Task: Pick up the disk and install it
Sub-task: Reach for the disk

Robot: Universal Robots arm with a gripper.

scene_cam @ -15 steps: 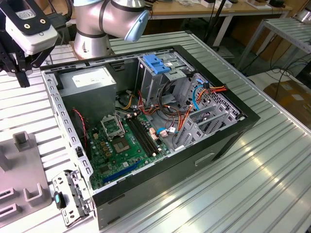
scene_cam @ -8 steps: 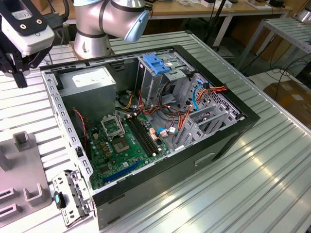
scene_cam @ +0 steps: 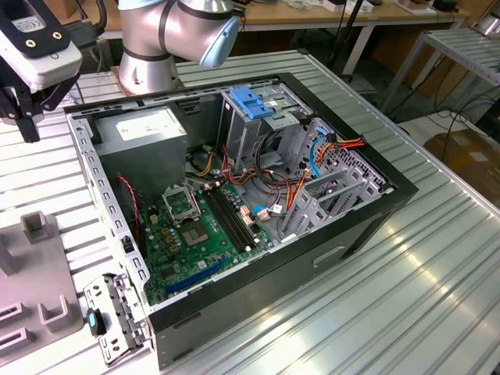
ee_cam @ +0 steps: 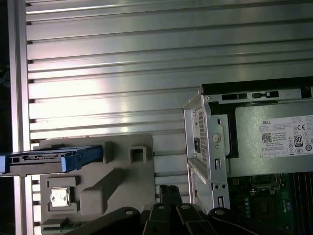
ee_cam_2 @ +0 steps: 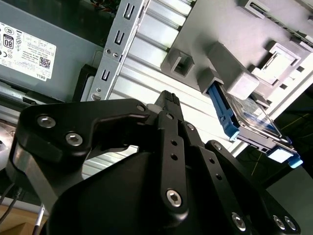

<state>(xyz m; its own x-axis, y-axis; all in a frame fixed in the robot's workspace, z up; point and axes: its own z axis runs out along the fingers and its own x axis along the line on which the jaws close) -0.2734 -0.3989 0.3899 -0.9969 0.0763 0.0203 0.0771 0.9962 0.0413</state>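
Claw (ee_cam_2: 168, 98) hangs near black disk (ee_cam_2: 252, 119) with blue rails, in grey holder (ee_cam_2: 244, 44).

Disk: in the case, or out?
Out: both wrist views show the disk standing in the grey holder beside the case.

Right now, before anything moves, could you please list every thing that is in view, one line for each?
disk: one, black with blue rails, slotted in the holder
holder: one, grey, on the table beside the computer case
computer case: one, black, open, on the table
circuit board: one, green, on the case floor
power supply: one, grey, in the case near the arm's base
latch plate: one, light blue, on the metal cage
cables: several, orange, red and blue, inside the case
table: one, silver, ribbed
arm: one, silver and blue, behind the case
gripper: one, black, apart from the disk
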